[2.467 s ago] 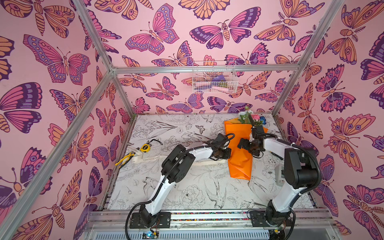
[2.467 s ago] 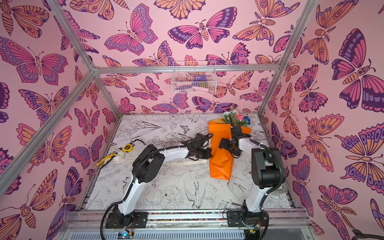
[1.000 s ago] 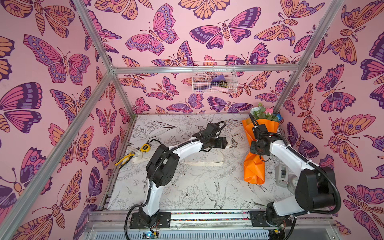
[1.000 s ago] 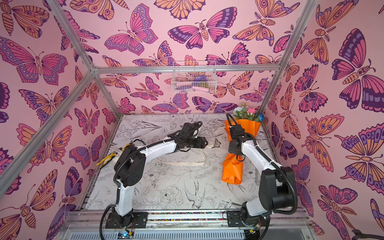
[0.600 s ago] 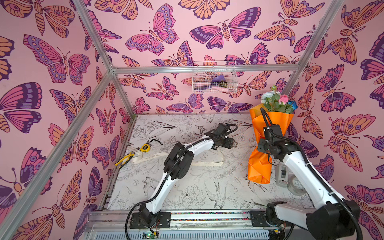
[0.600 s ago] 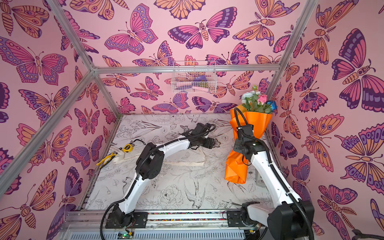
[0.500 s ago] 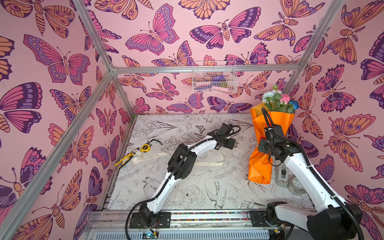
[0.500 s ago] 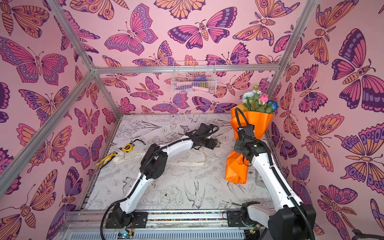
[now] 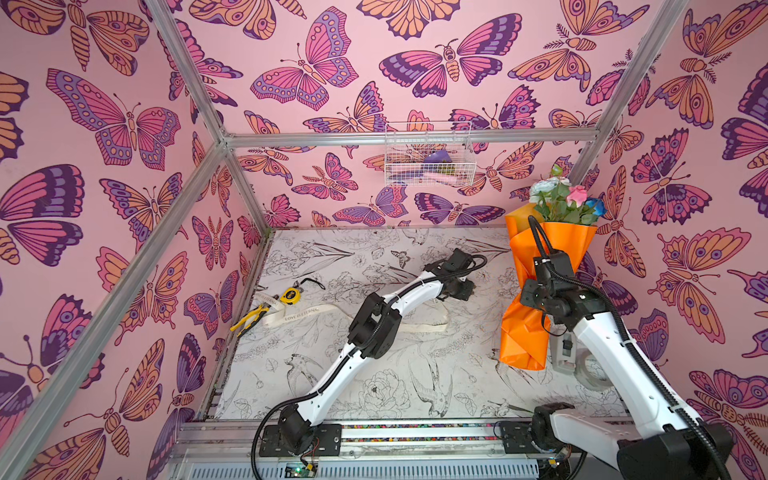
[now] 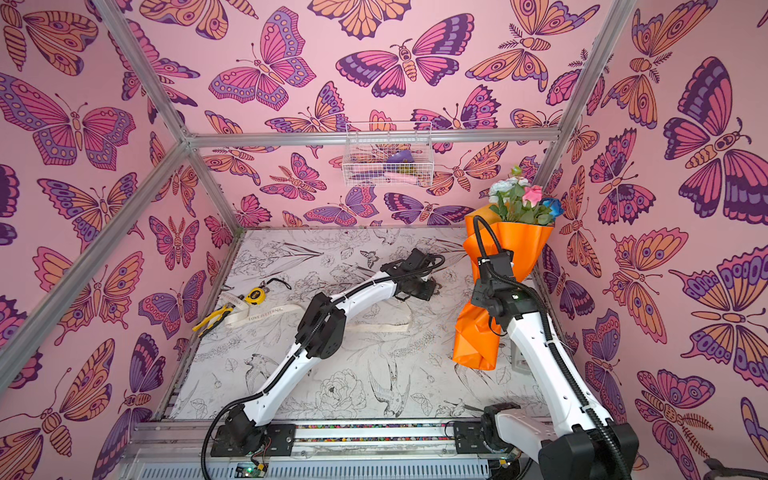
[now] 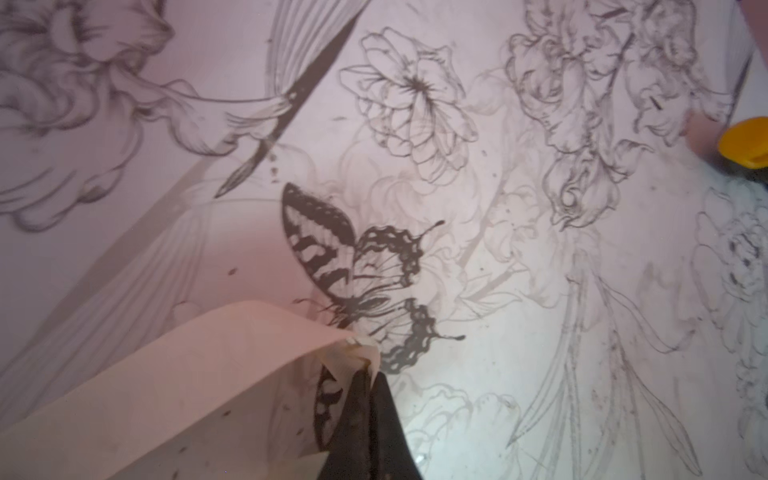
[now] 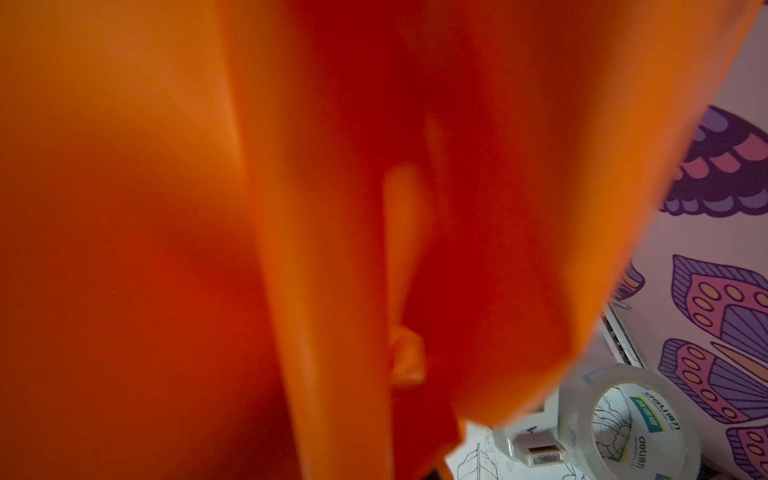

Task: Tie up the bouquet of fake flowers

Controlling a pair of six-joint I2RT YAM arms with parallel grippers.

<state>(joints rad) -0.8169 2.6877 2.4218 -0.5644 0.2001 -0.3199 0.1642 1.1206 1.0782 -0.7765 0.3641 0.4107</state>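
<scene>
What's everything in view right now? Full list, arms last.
bouquet: 1, orange wrap with pink, white and blue blooms, upright near the right wall
ribbon: 1, cream, printed, lying across the table from the left edge towards the middle
tape measure: 1, yellow, on the ribbon's left end
pliers: 1, yellow handles, left edge of the table
basket: 1, white wire, hung on the back wall
tape roll: 1, clear, on the table by the right wall
table: 1, white with black line drawings
left gripper: 1, black, shut on the ribbon's end
right gripper: 1, black, shut on the bouquet's waist
</scene>
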